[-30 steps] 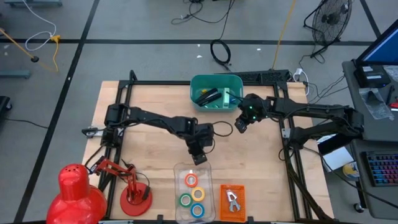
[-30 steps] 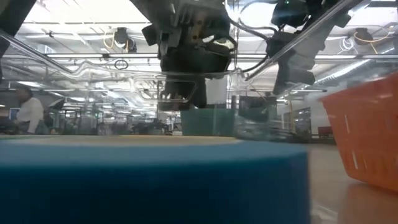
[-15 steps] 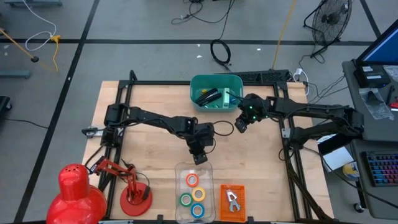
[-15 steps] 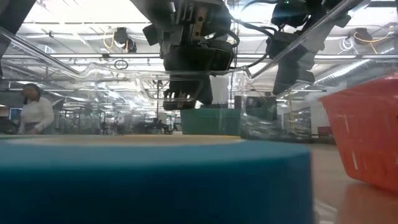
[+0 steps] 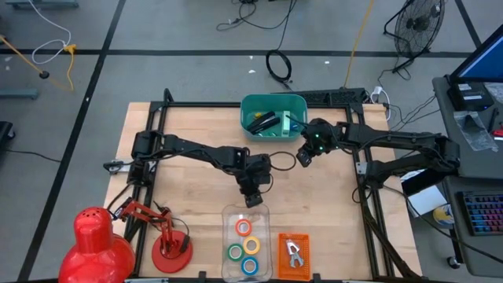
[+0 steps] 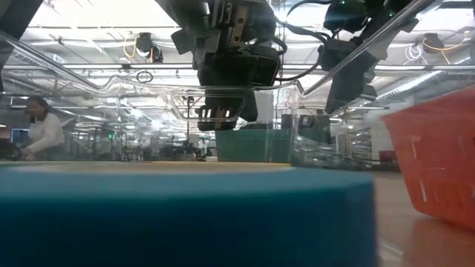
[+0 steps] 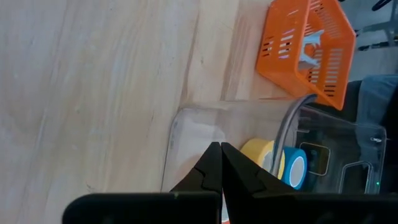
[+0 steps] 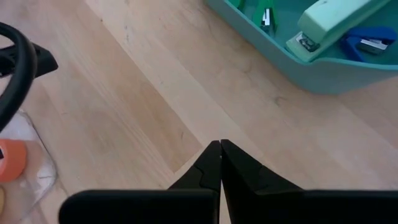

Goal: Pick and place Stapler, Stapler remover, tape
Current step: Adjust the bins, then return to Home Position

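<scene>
Dark left gripper (image 5: 252, 201), fingers pressed together empty, has barely shifted above the clear container (image 5: 244, 211).

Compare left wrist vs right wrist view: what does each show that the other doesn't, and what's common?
Left wrist only: the orange basket with a pale staple remover inside, and the yellow tape roll and blue tape roll in the clear container.

Right wrist only: the teal bin holding a pale green stapler, plus an orange tape roll at the frame edge.

Both: bare wooden table, and that arm's own gripper shut and empty, the left gripper and right gripper.
</scene>
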